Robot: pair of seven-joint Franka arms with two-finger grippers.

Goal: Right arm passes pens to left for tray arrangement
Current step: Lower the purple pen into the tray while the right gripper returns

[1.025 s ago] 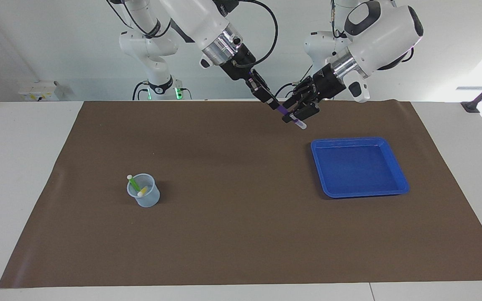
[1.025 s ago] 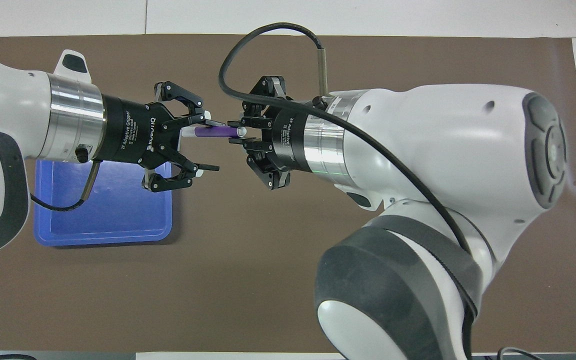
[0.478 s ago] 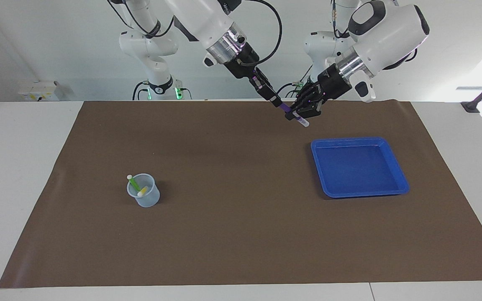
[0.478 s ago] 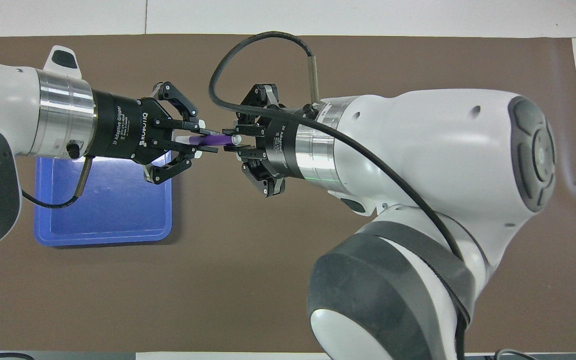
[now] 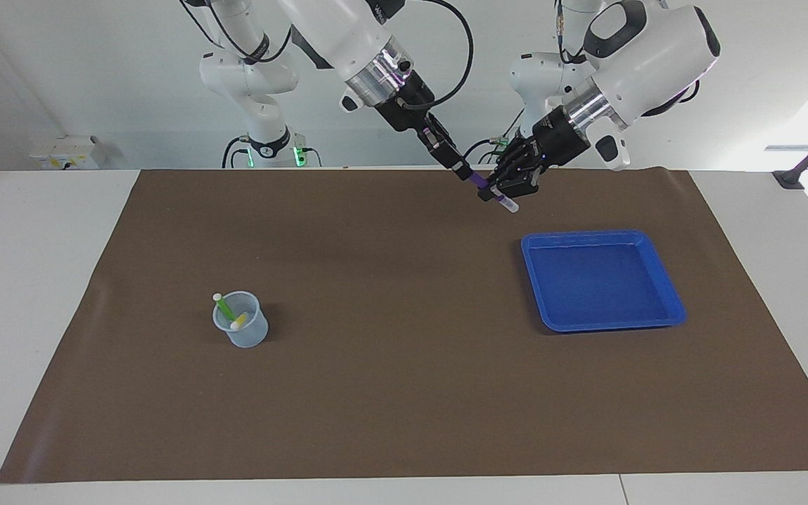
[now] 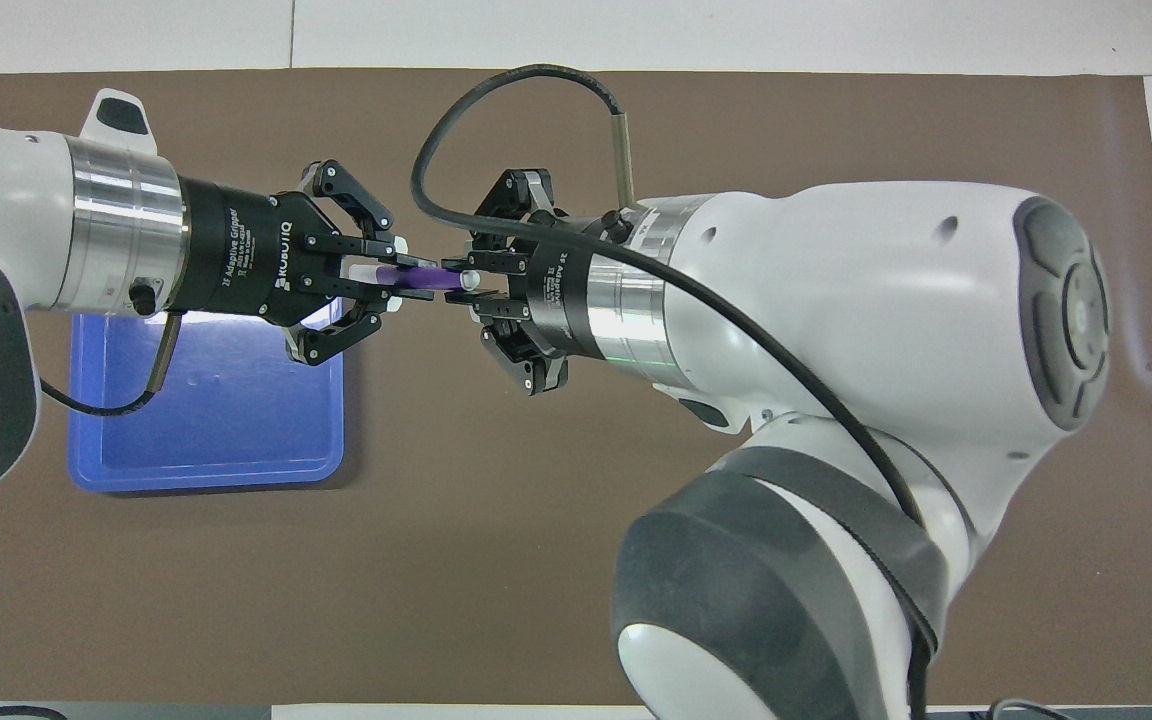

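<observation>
Midair, right gripper and left gripper both clamp purple pen — over mat.

Both arms had glossy white jointed shells w/ dark grey joint bands. The white right arm ended in a ribbed silver wrist ring, then a black collar w/ small white print. A thick black cable looped off that collar, ending in a thin metal pin. Its black two-finger right gripper showed linkage bars w/ silver screw heads. The white left arm had the same silver ring; its black left gripper body read "2F Adaptive Gripper" in white, w/ a thin black cable beneath.
</observation>
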